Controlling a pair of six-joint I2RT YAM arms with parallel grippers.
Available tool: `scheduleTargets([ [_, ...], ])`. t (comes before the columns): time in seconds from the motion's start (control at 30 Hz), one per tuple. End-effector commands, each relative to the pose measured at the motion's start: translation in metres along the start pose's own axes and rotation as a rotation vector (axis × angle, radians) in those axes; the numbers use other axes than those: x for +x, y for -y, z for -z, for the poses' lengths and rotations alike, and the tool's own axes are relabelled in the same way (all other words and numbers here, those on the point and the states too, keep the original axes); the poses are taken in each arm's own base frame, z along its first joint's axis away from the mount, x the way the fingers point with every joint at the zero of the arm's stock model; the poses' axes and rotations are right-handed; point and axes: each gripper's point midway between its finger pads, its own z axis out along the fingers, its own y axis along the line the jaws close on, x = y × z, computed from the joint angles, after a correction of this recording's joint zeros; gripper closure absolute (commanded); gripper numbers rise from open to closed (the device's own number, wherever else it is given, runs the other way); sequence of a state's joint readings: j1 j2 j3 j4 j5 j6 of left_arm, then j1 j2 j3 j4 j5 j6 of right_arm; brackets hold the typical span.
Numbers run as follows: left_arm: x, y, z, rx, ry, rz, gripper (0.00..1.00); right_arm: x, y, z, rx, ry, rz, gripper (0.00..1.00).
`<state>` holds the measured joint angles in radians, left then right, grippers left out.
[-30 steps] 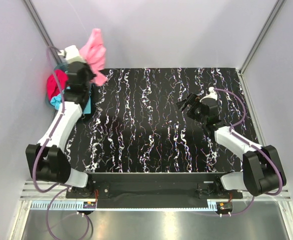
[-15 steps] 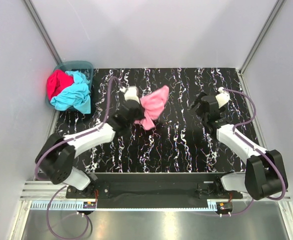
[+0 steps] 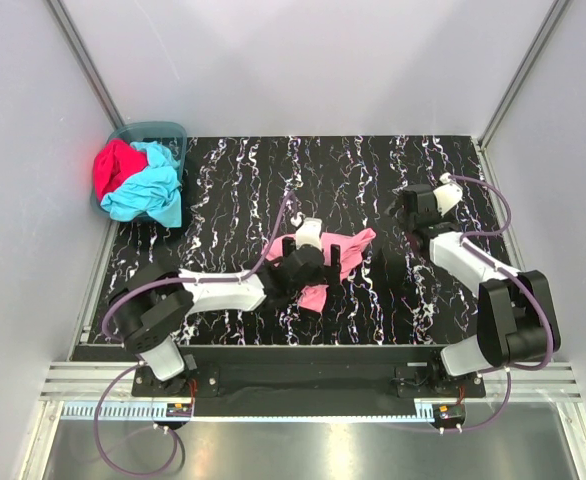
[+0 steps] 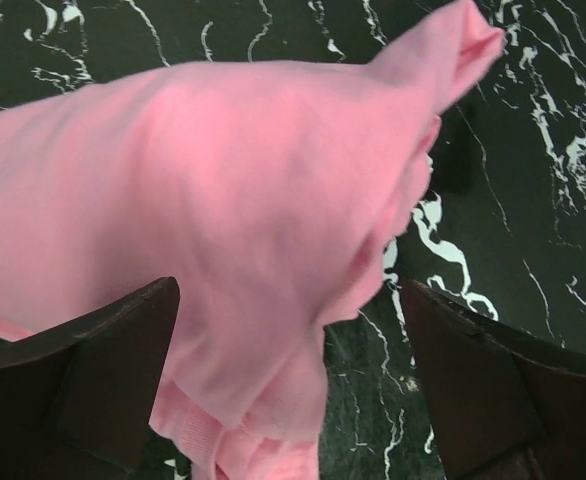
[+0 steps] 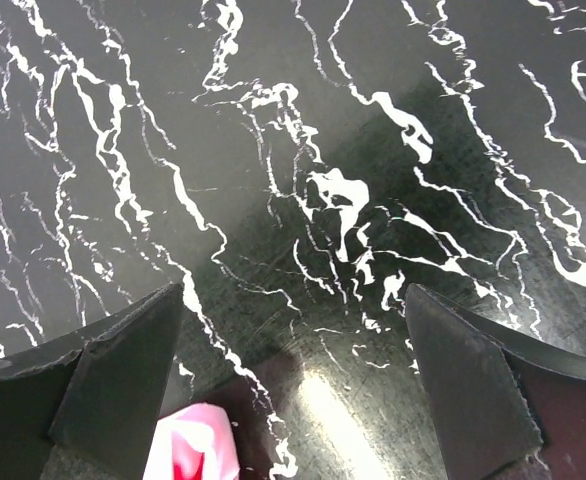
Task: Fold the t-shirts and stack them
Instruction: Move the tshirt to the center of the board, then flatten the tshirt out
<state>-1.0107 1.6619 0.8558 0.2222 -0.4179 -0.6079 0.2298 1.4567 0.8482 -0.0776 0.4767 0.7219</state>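
The pink t-shirt (image 3: 351, 247) lies crumpled on the black marbled table (image 3: 243, 210), near the middle. My left gripper (image 3: 316, 268) hovers right over it, open. In the left wrist view the pink t-shirt (image 4: 233, 200) fills the space between the spread fingers (image 4: 103, 350) of the left gripper (image 4: 291, 300), and neither finger presses on it. The red t-shirt (image 3: 113, 168) and the turquoise t-shirt (image 3: 149, 190) are heaped in the basket (image 3: 151, 129) at the back left. My right gripper (image 3: 407, 202) is open over bare table at the right; in the right wrist view this gripper (image 5: 295, 295) holds nothing.
A tip of pink cloth (image 5: 193, 445) shows at the bottom edge of the right wrist view. Grey walls close the table in at the back and on both sides. The arm bases and a metal rail (image 3: 303, 385) line the near edge.
My left arm swung the pink t-shirt from above the basket down to the middle of the table, then opened and let it go. My right gripper drew back to the right.
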Motion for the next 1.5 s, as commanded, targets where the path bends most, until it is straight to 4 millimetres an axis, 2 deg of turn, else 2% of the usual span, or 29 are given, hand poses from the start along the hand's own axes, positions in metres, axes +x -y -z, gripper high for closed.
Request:
scheduleTargets([
  [0.0,-0.032,0.004,0.014,-0.002,0.133,0.048,0.01,-0.014,-0.023,0.004,-0.066,0.004,-0.01,0.0],
  [0.07,-0.032,-0.001,0.023,-0.01,0.142,0.052,0.01,-0.015,-0.029,0.008,-0.097,-0.007,0.002,0.0],
  [0.13,-0.045,-0.004,0.041,-0.01,0.184,0.076,0.02,-0.014,-0.036,0.016,-0.149,-0.029,0.01,0.0],
  [0.2,-0.041,-0.013,0.056,-0.028,0.191,0.066,0.03,-0.006,-0.04,0.023,-0.193,-0.067,0.02,0.0],
  [0.23,-0.054,-0.014,0.07,-0.027,0.236,0.085,0.03,-0.004,-0.041,0.026,-0.209,-0.076,0.016,0.0],
  [0.27,-0.052,-0.016,0.077,-0.032,0.239,0.079,0.04,-0.005,-0.044,0.032,-0.237,-0.081,0.003,0.0],
  [0.3,-0.048,-0.021,0.083,-0.039,0.241,0.074,0.04,0.005,-0.046,0.037,-0.268,-0.121,0.0,0.0],
  [0.33,-0.055,-0.023,0.093,-0.028,0.261,0.088,0.04,0.008,-0.05,0.043,-0.295,-0.137,-0.017,0.0],
  [0.43,-0.05,-0.03,0.104,-0.016,0.259,0.114,0.04,0.031,-0.062,0.059,-0.374,-0.198,0.002,0.0],
  [0.53,-0.031,-0.046,0.106,-0.036,0.244,0.141,0.04,0.055,-0.072,0.076,-0.445,-0.254,0.033,0.02],
  [0.57,-0.031,-0.049,0.108,-0.03,0.258,0.159,0.04,0.062,-0.075,0.081,-0.465,-0.27,0.043,0.02],
  [0.6,-0.018,-0.058,0.107,-0.04,0.242,0.155,0.04,0.072,-0.075,0.085,-0.48,-0.297,0.05,0.02],
  [0.67,-0.005,-0.065,0.108,-0.027,0.238,0.18,0.04,0.087,-0.081,0.1,-0.52,-0.327,0.077,0.03],
  [0.73,-0.003,-0.063,0.111,0.015,0.252,0.216,0.04,0.098,-0.079,0.107,-0.533,-0.346,0.098,0.03],
  [0.77,0.006,-0.068,0.11,0.015,0.245,0.215,0.04,0.105,-0.08,0.112,-0.543,-0.358,0.11,0.03],
  [0.87,0.007,-0.07,0.115,0.048,0.265,0.24,0.04,0.122,-0.074,0.119,-0.547,-0.387,0.132,0.04],
  [0.93,0.002,-0.068,0.12,0.08,0.289,0.248,0.04,0.135,-0.066,0.118,-0.528,-0.411,0.143,0.05],
  [1.07,0.004,-0.072,0.123,0.085,0.3,0.238,0.04,0.152,-0.071,0.116,-0.54,-0.427,0.15,0.06],
  [1.27,0.013,-0.072,0.121,0.101,0.284,0.235,0.05,0.184,-0.088,0.113,-0.555,-0.466,0.194,0.1],
  [1.3,0.014,-0.073,0.12,0.101,0.28,0.242,0.05,0.184,-0.096,0.115,-0.571,-0.46,0.195,0.11],
  [1.33,0.015,-0.072,0.12,0.106,0.277,0.246,0.05,0.192,-0.099,0.116,-0.571,-0.473,0.213,0.11],
  [1.47,0.024,-0.074,0.119,0.108,0.258,0.247,0.05,0.19,-0.117,0.121,-0.591,-0.446,0.24,0.12],
])
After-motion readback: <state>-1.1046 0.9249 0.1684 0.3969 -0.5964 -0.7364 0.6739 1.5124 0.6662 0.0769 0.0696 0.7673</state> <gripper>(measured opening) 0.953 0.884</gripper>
